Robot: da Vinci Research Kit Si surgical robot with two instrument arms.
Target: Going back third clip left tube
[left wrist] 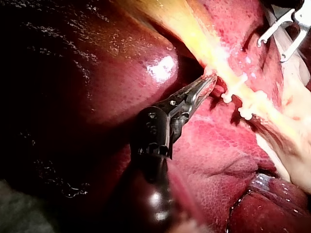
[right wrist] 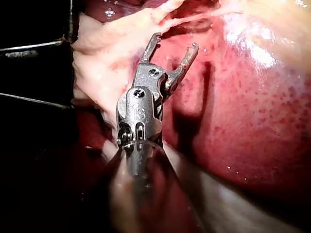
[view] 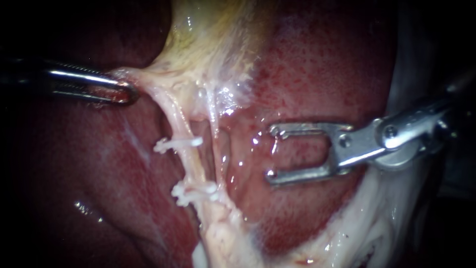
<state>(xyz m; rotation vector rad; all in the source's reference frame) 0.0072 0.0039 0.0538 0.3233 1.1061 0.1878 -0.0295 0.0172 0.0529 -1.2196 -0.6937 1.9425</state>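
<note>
At the left, a fold of pale tissue below the gallbladder is pinched between the pressed jaws of the left instrument and drawn sideways, so that the left tube is stretched taut. Three white clips are seen across that tube, an upper clip and two lower clips close together. Further right, well apart from the tube, the right instrument is poised over the liver, its jaws spread and empty. The withdrawal is judged to be in hand: a straight pull-back along the shaft is called for, kept clear of the wet liver and the pale fat beneath
</note>
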